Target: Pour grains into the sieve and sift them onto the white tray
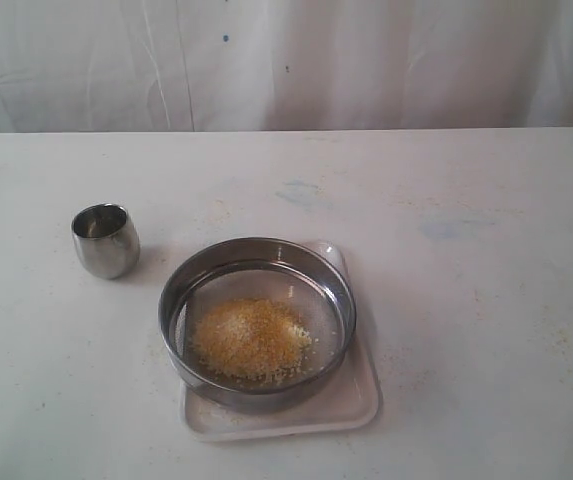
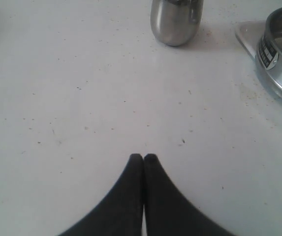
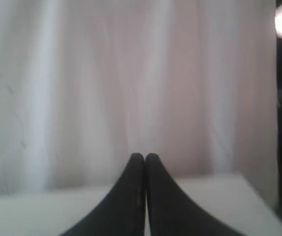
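- Exterior view only: grains (image 1: 251,338) heaped in the sieve (image 1: 258,244), on the white tray (image 1: 361,400) near the table's (image 1: 466,250) front edge.
- Left wrist view: left gripper (image 2: 143,157) closed, empty, facing the cup (image 2: 176,22).
- Right wrist view: right gripper (image 3: 144,157) closed, empty, facing the curtain (image 3: 131,73).

The white table (image 1: 466,300) was lightly stained. On it stood a steel cup (image 1: 106,240), near the white tray (image 1: 362,402).

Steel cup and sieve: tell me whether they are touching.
Apart. The exterior view shows a strip of bare table between the steel cup and the sieve.

Shiny steel sieve (image 1: 257,322), glossy white plastic tray (image 1: 356,400)
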{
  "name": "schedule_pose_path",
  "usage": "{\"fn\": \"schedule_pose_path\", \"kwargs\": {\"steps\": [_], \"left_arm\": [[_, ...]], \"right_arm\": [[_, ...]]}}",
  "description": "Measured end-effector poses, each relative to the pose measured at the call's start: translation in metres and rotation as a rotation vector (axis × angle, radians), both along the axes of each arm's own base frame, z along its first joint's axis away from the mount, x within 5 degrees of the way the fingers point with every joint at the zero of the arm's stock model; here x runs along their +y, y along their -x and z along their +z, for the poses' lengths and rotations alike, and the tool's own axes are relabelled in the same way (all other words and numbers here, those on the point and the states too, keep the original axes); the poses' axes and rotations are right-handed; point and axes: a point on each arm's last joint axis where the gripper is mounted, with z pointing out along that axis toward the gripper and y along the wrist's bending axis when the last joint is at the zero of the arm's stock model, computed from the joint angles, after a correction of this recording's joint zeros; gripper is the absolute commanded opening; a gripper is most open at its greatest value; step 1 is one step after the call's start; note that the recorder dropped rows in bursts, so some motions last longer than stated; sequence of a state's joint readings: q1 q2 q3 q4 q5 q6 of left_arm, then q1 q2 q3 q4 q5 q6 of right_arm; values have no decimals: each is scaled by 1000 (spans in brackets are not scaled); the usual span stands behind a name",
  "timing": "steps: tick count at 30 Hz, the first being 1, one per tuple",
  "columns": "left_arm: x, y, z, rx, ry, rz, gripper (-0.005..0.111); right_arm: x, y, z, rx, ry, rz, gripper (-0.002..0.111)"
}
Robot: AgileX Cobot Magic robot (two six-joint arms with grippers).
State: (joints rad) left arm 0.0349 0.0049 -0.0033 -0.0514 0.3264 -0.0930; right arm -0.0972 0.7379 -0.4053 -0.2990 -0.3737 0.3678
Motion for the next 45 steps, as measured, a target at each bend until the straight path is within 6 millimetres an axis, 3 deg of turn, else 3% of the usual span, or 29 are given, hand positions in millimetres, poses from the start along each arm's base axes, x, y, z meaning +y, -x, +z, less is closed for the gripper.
{"fn": "schedule_pose_path", "kwargs": {"steps": [5,8,11,14,18,23,26,30,36,45], "left_arm": [[0,0,0,0,0,0,0],[0,0,0,0,0,0,0],[0,0,0,0,0,0,0],[0,0,0,0,0,0,0],[0,0,0,0,0,0,0],[0,0,0,0,0,0,0],[0,0,0,0,0,0,0],[0,0,0,0,0,0,0],[0,0,0,0,0,0,0],[0,0,0,0,0,0,0]], "right_arm": [[-15,-67,-88,809,-109,-139,0],[-13,-87,-118,1189,-93,-157,0],[0,-106,-127,1377,-82,-54,0],[26,-122,-120,1412,-93,151,0],[67,-140,-92,1291,-100,391,0],[115,-162,-69,1185,18,546,0],[136,-184,-72,1172,94,584,0],[146,-206,-85,1181,110,592,12],[153,-214,-89,1185,58,616,50],[158,-215,-136,1333,126,712,51]]}}
